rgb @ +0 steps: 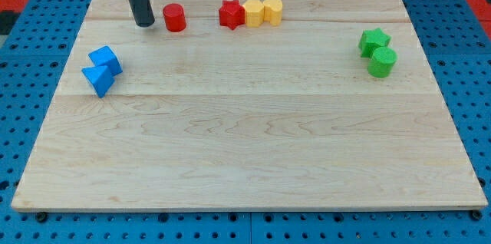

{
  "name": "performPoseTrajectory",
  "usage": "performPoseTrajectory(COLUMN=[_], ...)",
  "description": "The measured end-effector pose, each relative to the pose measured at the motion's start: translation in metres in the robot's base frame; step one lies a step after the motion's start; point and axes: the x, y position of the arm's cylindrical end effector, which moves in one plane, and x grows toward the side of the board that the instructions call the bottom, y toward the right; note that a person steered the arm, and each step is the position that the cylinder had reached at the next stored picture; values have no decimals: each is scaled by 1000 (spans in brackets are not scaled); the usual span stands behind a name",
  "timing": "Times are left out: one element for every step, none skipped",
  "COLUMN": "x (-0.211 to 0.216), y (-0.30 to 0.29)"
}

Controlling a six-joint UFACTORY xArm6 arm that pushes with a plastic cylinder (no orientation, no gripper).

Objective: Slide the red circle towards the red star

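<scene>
The red circle (175,18) stands near the view's top left of the wooden board (245,136). The red star (231,14) is to its right, a short gap between them. My tip (144,24) rests on the board just left of the red circle, a small gap apart from it. The rod runs up out of the view's top.
A yellow hexagon-like block (254,13) touches the red star's right side, and a yellow heart (272,11) touches that. A blue cube (105,59) and a blue triangle (98,80) sit at the left. A green star (374,41) and a green cylinder (382,62) sit at the right.
</scene>
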Motion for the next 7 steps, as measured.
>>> performPoseTrajectory(x=[-4, -6, -7, -7, -7, -9, -9], y=[24, 34, 36, 41, 58, 63, 53])
